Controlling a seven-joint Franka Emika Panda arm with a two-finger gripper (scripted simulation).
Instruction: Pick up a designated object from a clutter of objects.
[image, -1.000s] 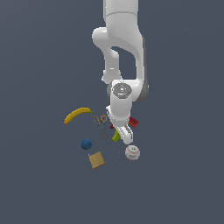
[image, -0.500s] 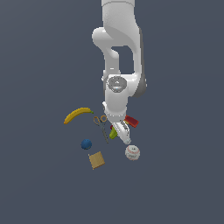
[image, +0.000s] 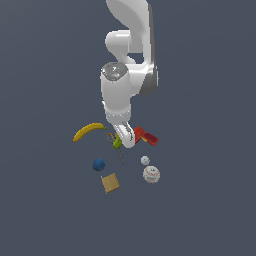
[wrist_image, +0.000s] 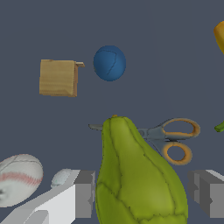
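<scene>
- Since the earlier frames the arm has swung round and risen higher over the pile, so its wrist now hides less of the middle of the clutter than it did a second ago.
- The gripper (image: 121, 141) sits dead centre of the exterior view, right over the pear (image: 117, 143), which only peeks out as a yellow-green sliver at the exterior view's left of the fingers.
- Wrist view is way clearer: the pear (wrist_image: 135, 175) fills the lower middle of the frame, neck pointing up, with a grey finger pad (wrist_image: 84, 194) on one side and the other pad (wrist_image: 208, 192) on the other.
- The hand is spread. There's a visible gap between the pear and the pad on the frame's right; on the other side the pad looks just beside the skin, can't tell if it touches.
- Scissors (wrist_image: 168, 138) with orange handles lie behind the pear, blades running under its neck.
- Blue ball (wrist_image: 109, 63) is in the upper middle of the wrist frame, tan block (wrist_image: 58, 78) at upper left, apart from each other.
- Baseball (wrist_image: 19, 178) sits at the lower left edge, tiny white ball (wrist_image: 62, 177) next to it, partly hidden by the finger.
- In the exterior view the banana (image: 89, 131) is left of centre, the red drill (image: 145, 136) just right of the gripper.
</scene>
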